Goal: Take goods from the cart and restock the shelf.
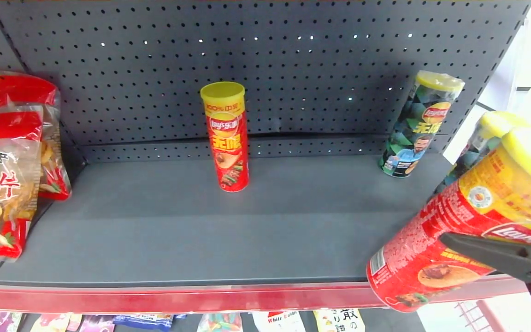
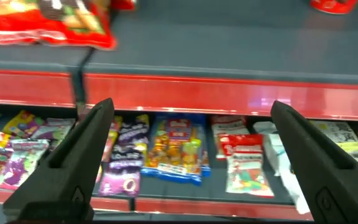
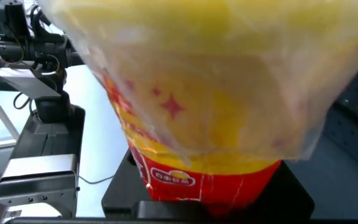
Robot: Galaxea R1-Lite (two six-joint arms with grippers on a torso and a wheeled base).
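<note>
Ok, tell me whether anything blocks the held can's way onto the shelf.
Nothing visible: the shelf lies bare between the held can and the upright red can; the green can stands farther back.

The red can [image 1: 431, 240] runs off the right edge, its lid blurred. A second can [image 1: 489, 131] is half hidden behind it. Snack bags [image 1: 2, 161] are cropped at left.

Bags [image 1: 5, 175] lie left on the shelf [image 1: 164, 235], centre can [image 1: 227, 138] stands rearward, corner can [image 1: 420, 124] back right.

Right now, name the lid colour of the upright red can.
Yellow lid, clearest in head view.
</note>
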